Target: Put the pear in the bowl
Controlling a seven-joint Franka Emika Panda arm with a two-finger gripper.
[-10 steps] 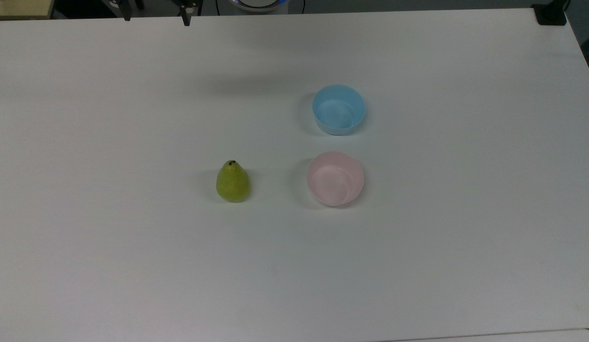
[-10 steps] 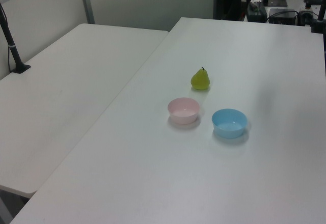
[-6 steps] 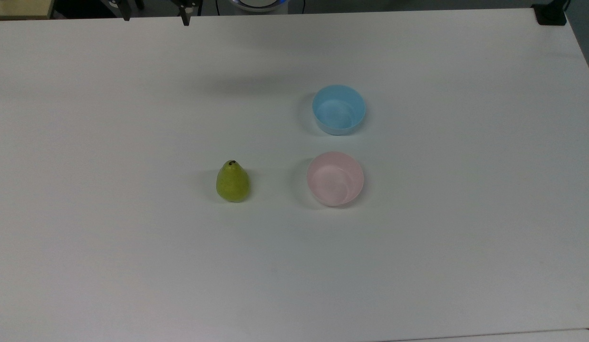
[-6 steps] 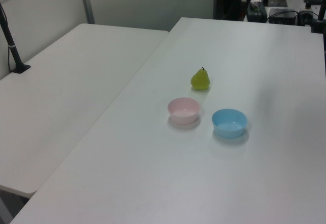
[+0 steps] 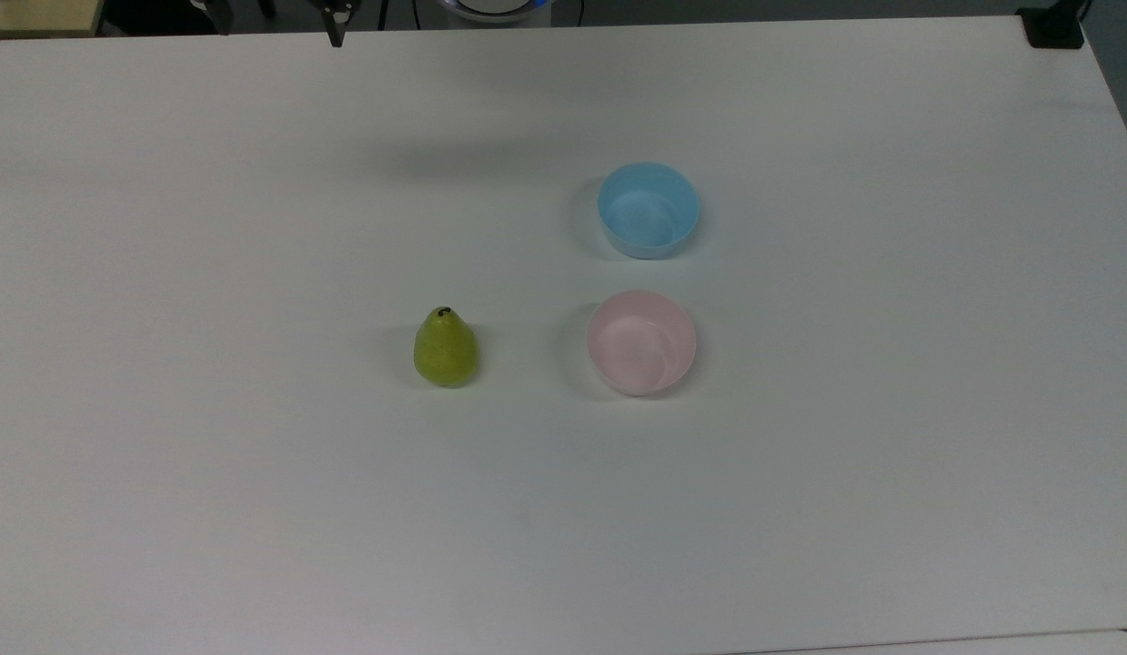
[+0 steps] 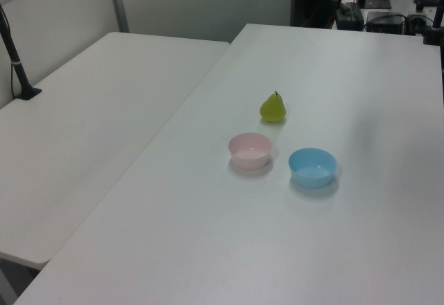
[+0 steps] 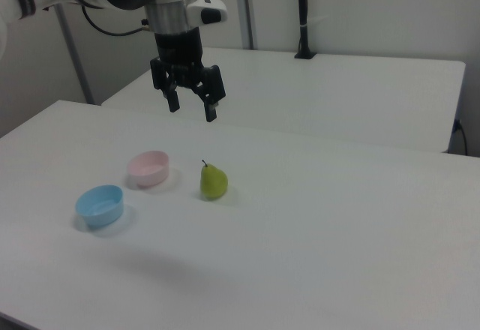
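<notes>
So the pear (image 5: 446, 349) is standing upright on its fat end, stem up, out in the open on the white worktop (image 5: 254, 509). That's the stable way for it to sit, and it leaves the narrow neck free from every side, which should make a top-down grab pretty easy. In the top view it's to the left of the pink bowl (image 5: 642, 342), near it but with a clear strip of worktop between them, not touching.

The pink bowl sits mouth up with nothing in it, so nothing has gone in yet. Just beyond it in the top view is a light blue bowl (image 5: 649, 208), same kind of shape, also with nothing inside. They're close together but apart. I'd guess the blue one is there as a decoy, so the drop has to go in the pink one.

The hand (image 7: 192, 106) hangs in the air well above the worktop in the right view, fingers pointing down and spread wide, holding nothing. It looks like it's roughly above and behind the pear, but from that angle I can't really say how well it lines up. In the top view two dark fingertips just poke in at the upper edge.

Looks like the very start: approach, nothing grasped.
</notes>
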